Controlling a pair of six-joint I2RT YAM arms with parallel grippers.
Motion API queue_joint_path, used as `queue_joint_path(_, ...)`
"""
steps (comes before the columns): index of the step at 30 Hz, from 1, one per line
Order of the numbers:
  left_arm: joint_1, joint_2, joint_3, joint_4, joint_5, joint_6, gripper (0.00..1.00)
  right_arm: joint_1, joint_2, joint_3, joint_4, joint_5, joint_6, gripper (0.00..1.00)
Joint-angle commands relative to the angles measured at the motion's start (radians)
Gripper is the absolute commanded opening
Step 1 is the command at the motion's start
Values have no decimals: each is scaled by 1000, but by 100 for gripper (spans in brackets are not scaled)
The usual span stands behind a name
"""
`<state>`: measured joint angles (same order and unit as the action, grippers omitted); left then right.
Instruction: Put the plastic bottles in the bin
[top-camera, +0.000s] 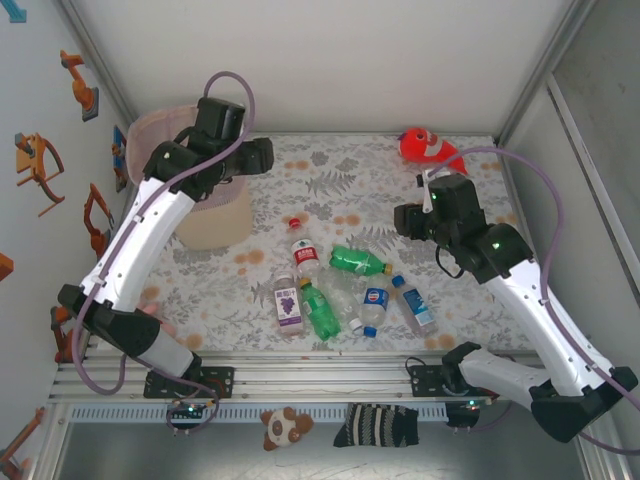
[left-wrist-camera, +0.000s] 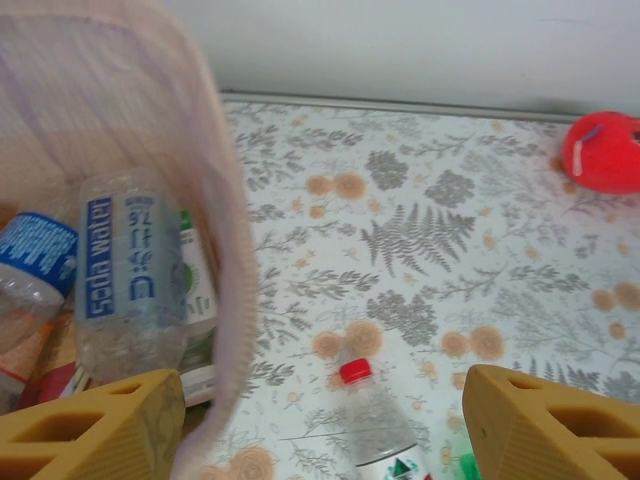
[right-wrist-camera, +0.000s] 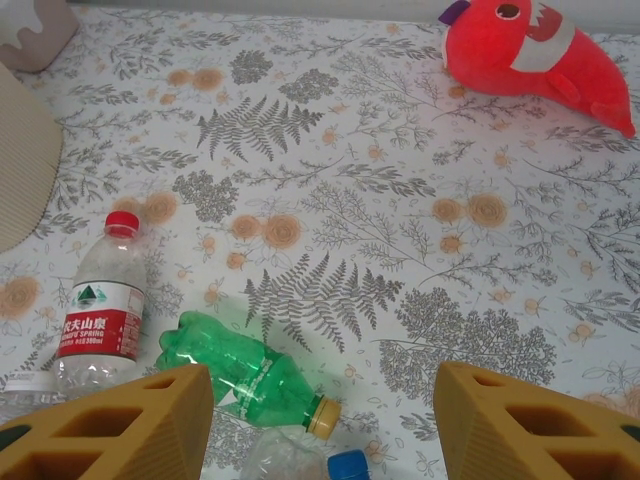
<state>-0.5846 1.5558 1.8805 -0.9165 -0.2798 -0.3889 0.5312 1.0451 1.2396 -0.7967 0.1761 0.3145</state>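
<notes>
The pink mesh bin (top-camera: 150, 128) stands at the back left, partly under my left arm. In the left wrist view its rim (left-wrist-camera: 225, 250) is blurred, and a clear soda-water bottle (left-wrist-camera: 130, 280) and a blue-labelled bottle (left-wrist-camera: 35, 265) lie inside. My left gripper (left-wrist-camera: 320, 430) is open and empty beside the rim, over a red-capped clear bottle (left-wrist-camera: 375, 415). Several bottles lie mid-table: the red-labelled one (top-camera: 303, 252), a green one (top-camera: 358, 261), a purple-labelled one (top-camera: 288, 300). My right gripper (right-wrist-camera: 320, 430) hangs open and empty above the green bottle (right-wrist-camera: 245, 375).
A red-orange fish plush (top-camera: 430, 148) lies at the back right, also in the right wrist view (right-wrist-camera: 530, 60). More bottles, a second green one (top-camera: 320, 310) and two blue-labelled ones (top-camera: 375, 308), lie near the front. The bin's cream base (right-wrist-camera: 25, 150) borders the left.
</notes>
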Motion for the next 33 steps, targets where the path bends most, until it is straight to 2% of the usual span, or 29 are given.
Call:
queue_joint_path(1,-69,32,36,-38,-50,-33,73,-7,-2,30,-16,23,-8,59)
queue_joint_path(7,-175,108,26,-29,-98,-127,73,-7,1,32,-14,26,-29,59)
queue_joint_path(11,-198,143,-39,-5,-89,-195,72,-7,5,26,-1,36,-43,59)
queue_joint_path(17,-195,184,-195,100,-24,-266,72,-6,16,17,4,46,-42,59)
queue_joint_path(22,-184,246,-259,132,49,-314,73,-7,23,6,12,49,-35,59)
queue_joint_path(27,-166,306,-338,217,198,-380,75,-7,39,7,22,46,-29,59)
queue_joint_path(33,-160,357,-386,231,242,-428,81,-7,56,15,34,51,-27,59)
